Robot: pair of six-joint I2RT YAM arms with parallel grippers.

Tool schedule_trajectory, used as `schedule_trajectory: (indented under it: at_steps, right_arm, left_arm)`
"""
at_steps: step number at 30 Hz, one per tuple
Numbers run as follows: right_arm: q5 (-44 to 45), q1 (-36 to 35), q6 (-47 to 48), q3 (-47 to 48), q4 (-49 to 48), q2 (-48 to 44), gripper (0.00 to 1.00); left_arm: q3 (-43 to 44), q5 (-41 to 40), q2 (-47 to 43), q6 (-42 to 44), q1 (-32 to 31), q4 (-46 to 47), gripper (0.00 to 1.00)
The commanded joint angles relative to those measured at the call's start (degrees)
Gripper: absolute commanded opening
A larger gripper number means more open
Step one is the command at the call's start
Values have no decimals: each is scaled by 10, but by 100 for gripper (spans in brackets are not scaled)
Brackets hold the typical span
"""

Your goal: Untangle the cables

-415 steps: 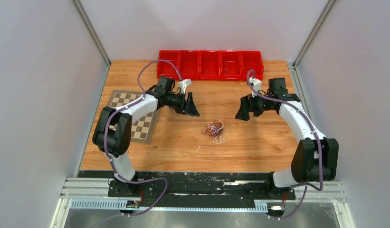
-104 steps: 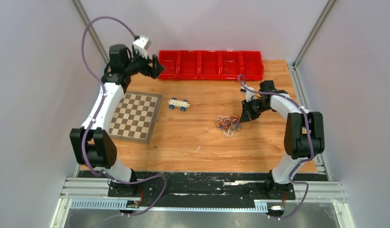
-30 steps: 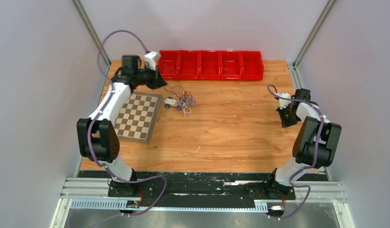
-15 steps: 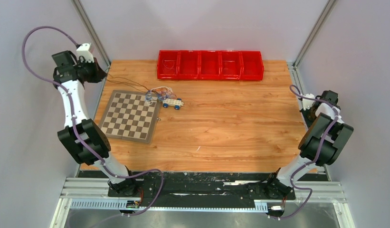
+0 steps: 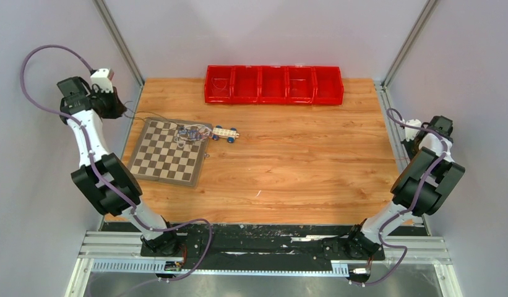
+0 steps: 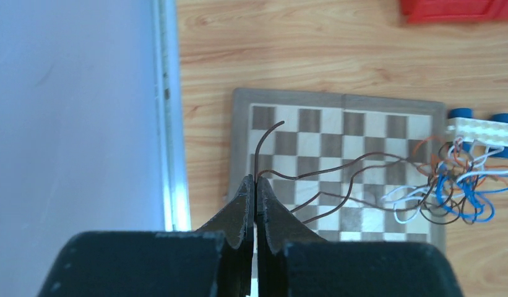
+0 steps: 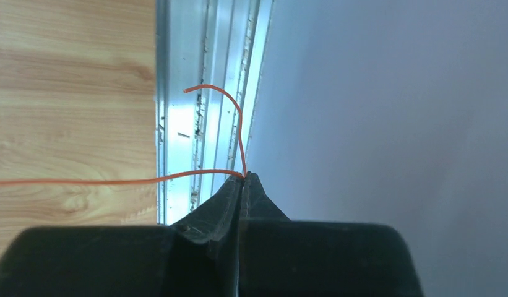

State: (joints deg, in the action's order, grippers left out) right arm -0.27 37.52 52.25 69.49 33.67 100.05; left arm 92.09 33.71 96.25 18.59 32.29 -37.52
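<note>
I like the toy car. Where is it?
Top view: the toy car sits left of centre, beside the chessboard's far right corner and the cables.

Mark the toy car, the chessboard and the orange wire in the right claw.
toy car [image 5: 225,132], top view, its white body.
chessboard [image 5: 161,164], top view, bare squares near its middle.
orange wire [image 7: 84,181], right wrist view, its long straight stretch.

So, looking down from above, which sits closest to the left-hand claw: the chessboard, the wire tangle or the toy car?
From the left gripper:
1. chessboard, right beside it on the table's left side.
2. cable tangle, on the board's far right corner.
3. toy car, just right of the tangle, on bare wood.
</note>
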Motion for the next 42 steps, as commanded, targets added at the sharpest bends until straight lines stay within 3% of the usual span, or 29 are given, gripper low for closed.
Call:
schedule_trajectory:
  at_steps: [1, 9, 11, 15, 21, 27, 30, 34, 38, 42]
  right_arm:
    - [16, 11, 13, 18, -15, -6, 0]
    - [19, 23, 16, 25, -15, -4, 0]
    - [13, 18, 7, 26, -9, -12, 0]
    - [-106, -10, -16, 54, 86, -36, 0]
    - [-333, -121, -93, 119, 235, -110, 0]
    - [-448, -235, -181, 142, 242, -171, 0]
    - [-405, -239, -166, 114, 232, -163, 0]
    - [-282, -236, -123, 34, 209, -114, 0]
    - [-241, -237, -146, -4, 174, -79, 0]
    - [-225, -246, -155, 3, 166, -50, 17]
  left_arm:
    - [-3, -30, 10, 45, 30, 10, 0]
    - [-33, -97, 11, 65, 32, 42, 0]
    - [-38, -60, 3, 72, 31, 28, 0]
    - [-61, 45, -41, 83, 3, -4, 0]
    - [-119, 143, -147, 69, -123, -48, 0]
    - [-101, 233, -214, -54, -254, -41, 0]
    - [-118, 240, -239, -100, -302, -9, 0]
    - [-171, 214, -241, -103, -315, 8, 0]
    - [-205, 204, -231, -104, -316, 14, 0]
    - [-226, 196, -227, -105, -317, 25, 0]
